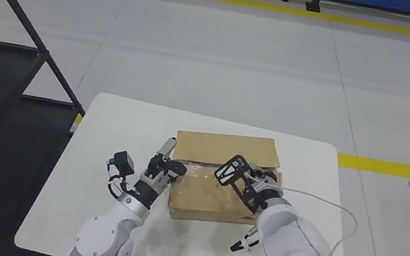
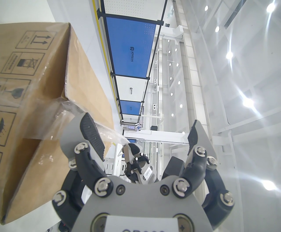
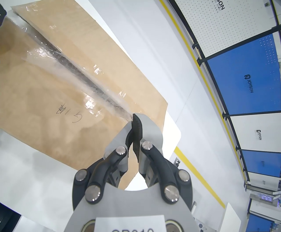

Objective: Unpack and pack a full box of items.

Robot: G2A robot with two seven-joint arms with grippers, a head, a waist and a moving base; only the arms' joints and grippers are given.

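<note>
Squarely on the white table [image 1: 111,161] sits the cardboard box [image 1: 210,197], its two top flaps partly raised along the seam and nothing of its contents on show, as a two-armed robot works at what looks like the opening stage of an unpack-and-pack job. The left gripper [image 1: 167,157] is at one end of the box, level with the seam between the flaps, its fingers spread wide with nothing between them. In the left wrist view one pad [image 2: 91,129] appears to rest against the crumpled tape end where it wraps over the box's end face. That placing seems meant to brace the carton against a pull from the other side. The right gripper [image 3: 136,123] is farther along the seam toward the opposite end, its pads pinched tight on the strip of clear packing tape [image 3: 72,72]. The strip rises off the cardboard in a taut ridge that leads straight to those pads, and a dark slit of seam shows beneath it. This suggests the hold is there to peel the seal away along its length. With the flaps only partly lifted, the unpacking has by this reading barely begun. The thin tape could tear, or the light box could slide, if the pull is uneven. A small pen scribble [image 3: 69,112] marks the near flap.
</note>
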